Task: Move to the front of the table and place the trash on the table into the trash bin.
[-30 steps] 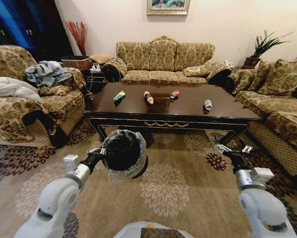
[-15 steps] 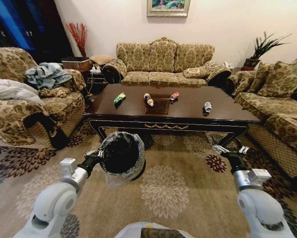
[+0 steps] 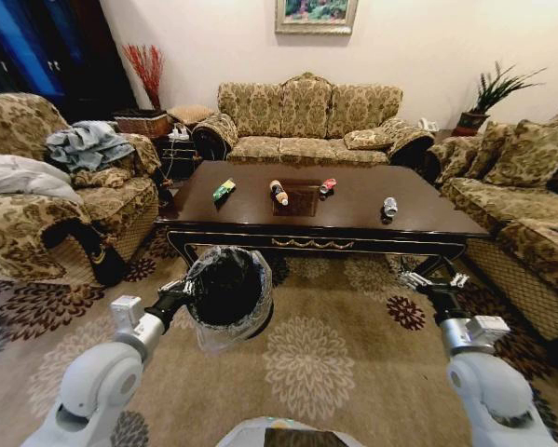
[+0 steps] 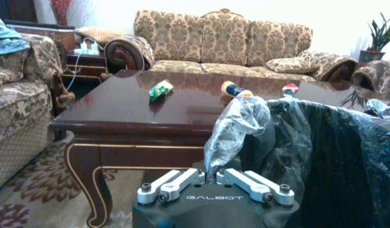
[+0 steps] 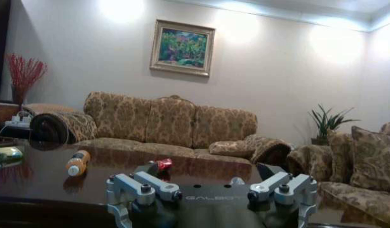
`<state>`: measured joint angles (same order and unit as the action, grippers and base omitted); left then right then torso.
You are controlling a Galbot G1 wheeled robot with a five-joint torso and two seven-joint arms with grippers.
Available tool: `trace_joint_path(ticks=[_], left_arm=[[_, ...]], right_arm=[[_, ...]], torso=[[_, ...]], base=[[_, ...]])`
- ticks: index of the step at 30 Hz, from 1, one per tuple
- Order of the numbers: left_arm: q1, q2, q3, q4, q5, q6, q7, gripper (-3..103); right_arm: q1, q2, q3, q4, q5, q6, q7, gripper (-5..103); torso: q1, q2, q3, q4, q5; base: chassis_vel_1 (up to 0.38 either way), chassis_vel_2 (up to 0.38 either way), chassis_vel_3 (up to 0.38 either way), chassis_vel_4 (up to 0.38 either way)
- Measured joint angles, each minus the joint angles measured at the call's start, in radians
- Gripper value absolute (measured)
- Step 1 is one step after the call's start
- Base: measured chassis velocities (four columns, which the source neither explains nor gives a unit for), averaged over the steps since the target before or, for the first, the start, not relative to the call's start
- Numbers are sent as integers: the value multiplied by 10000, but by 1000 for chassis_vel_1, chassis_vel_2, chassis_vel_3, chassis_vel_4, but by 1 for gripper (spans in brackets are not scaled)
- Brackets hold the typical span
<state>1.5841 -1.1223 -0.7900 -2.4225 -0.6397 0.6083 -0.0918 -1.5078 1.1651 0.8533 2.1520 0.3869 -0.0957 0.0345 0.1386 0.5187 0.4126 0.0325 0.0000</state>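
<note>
The whole head view has shifted a bit against the earlier pictures, table [image 3: 353,209] sitting slightly different in frame, so the base is creeping forward; things on the table have not moved relative to each other. Left end effector [image 4: 214,183] is pressed together on the grey bag lining of the trash bin [image 3: 227,289], carrying the bin low in front of the near table edge, same grip as a second ago. Right end effector [image 5: 211,190] is spread, empty, held out near the table's right front corner. Trash all on the table top: green-yellow wrapper [image 3: 224,189] toward the left, brown bottle [image 3: 279,192] beside the centre inlay, red can [image 3: 328,185] just right of the inlay, silver can [image 3: 389,207] further right, nearest the right arm. Nothing picked yet. Judgement: approach step is close to done, bin is already at hand, sorting has not begun. Silver can looks like the easiest first reach for the right arm. Risk: bin hangs by thin bag plastic only, could slip or tear.
</note>
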Motion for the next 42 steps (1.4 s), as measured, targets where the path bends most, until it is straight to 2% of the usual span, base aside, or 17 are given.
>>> trace_joint_path(ticks=[20,35,42], left_arm=[[-143,11,45,144,8,50,19,3],[-283,-185,117,41,19,39,29,3],[-172,-189,62,-55,45,4,40,3]], right_arm=[[319,-221,-201,-501,-36,7,-160,100],[-1,-238,32,42,-139,-438,207,100],[-123,-124,165,162,-170,-415,297,100]], torso=[[316,788,473,-1,0],[542,1356,803,0,-1],[670,1632,967,0,1]], base=[[-97,92,92,-94],[-46,46,47,-47],[0,0,0,0]])
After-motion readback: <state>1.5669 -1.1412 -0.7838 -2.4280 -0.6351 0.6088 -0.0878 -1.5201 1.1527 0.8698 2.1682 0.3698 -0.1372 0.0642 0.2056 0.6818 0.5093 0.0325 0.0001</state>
